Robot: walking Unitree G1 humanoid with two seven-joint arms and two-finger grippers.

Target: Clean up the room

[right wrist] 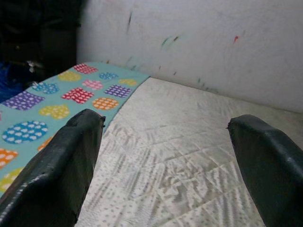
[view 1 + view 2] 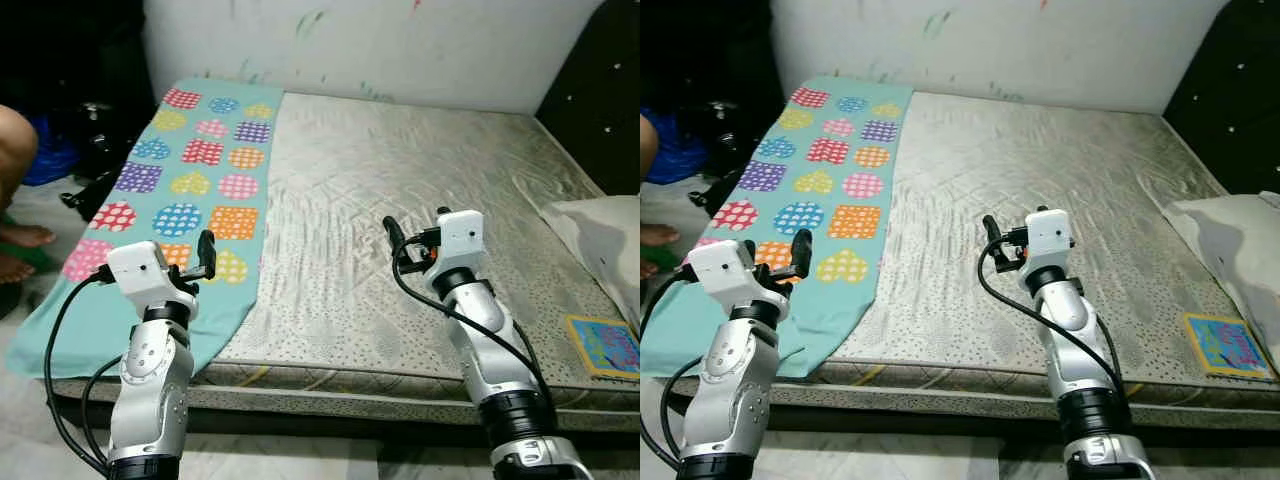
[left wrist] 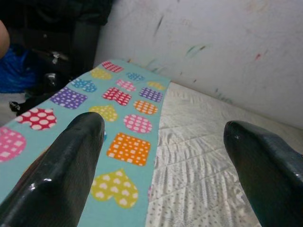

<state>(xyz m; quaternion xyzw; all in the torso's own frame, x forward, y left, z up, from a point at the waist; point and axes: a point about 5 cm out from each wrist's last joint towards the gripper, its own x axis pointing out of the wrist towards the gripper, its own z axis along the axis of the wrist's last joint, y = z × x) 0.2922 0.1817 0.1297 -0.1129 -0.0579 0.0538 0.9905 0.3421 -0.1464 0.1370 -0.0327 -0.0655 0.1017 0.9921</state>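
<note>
A teal sheet [image 2: 190, 190] printed with coloured dotted hearts, circles and squares lies along the left side of a bare grey mattress [image 2: 400, 170], its near end hanging over the front edge. My left gripper [image 2: 207, 250] hovers over the sheet's near end, open, its fingers [image 3: 75, 156] wide apart and empty. Over the bare middle of the mattress, my right gripper [image 2: 392, 235] is also open, with nothing between its fingers [image 1: 71, 156]. Both point toward the wall along the far side of the bed.
A grey-white pillow [image 2: 605, 235] lies at the right edge of the mattress, with a colourful flat booklet [image 2: 605, 345] in front of it. A person's knee [image 2: 12, 140] and foot [image 2: 20, 235] are at the far left, beside a blue bag [image 2: 55, 155] and dark clutter [image 2: 95, 150].
</note>
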